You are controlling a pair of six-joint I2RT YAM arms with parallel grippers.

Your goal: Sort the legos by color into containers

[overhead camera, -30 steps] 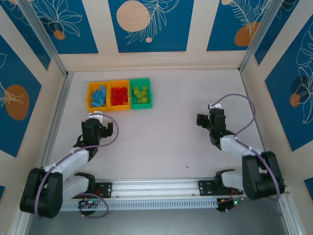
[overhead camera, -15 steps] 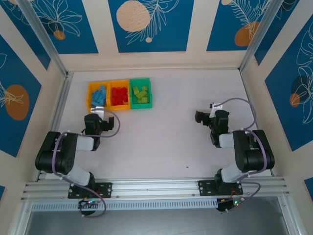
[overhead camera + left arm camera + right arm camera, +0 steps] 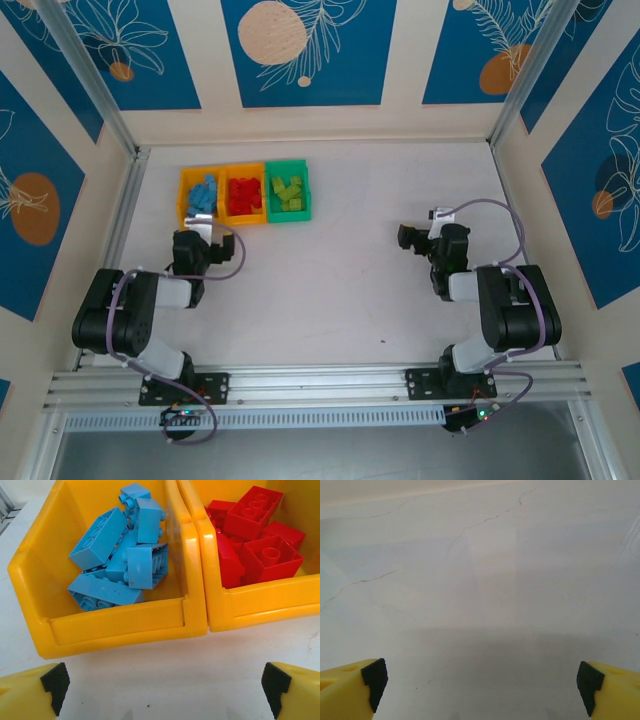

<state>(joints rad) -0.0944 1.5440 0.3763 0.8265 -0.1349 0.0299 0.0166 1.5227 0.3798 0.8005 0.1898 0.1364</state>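
Three joined bins stand at the table's back left. The left orange-yellow bin [image 3: 186,208] [image 3: 115,625] holds several light blue legos [image 3: 203,195] [image 3: 120,565]. Several red legos [image 3: 244,196] [image 3: 255,545] fill the middle orange-yellow bin [image 3: 228,213] [image 3: 260,605]. Lime green legos [image 3: 290,192] lie in the green bin [image 3: 305,190]. My left gripper [image 3: 199,237] [image 3: 165,695] rests low just in front of the blue bin, open and holding nothing. At the right my right gripper [image 3: 412,238] [image 3: 482,685] is open over bare table.
The white table top [image 3: 330,280] runs between the two folded arms. Low walls with blue panels enclose the table on three sides, and a metal rail [image 3: 320,380] runs along the near edge.
Between the two earlier frames both arms moved forward over the table. Since half a second ago nothing has visibly moved.
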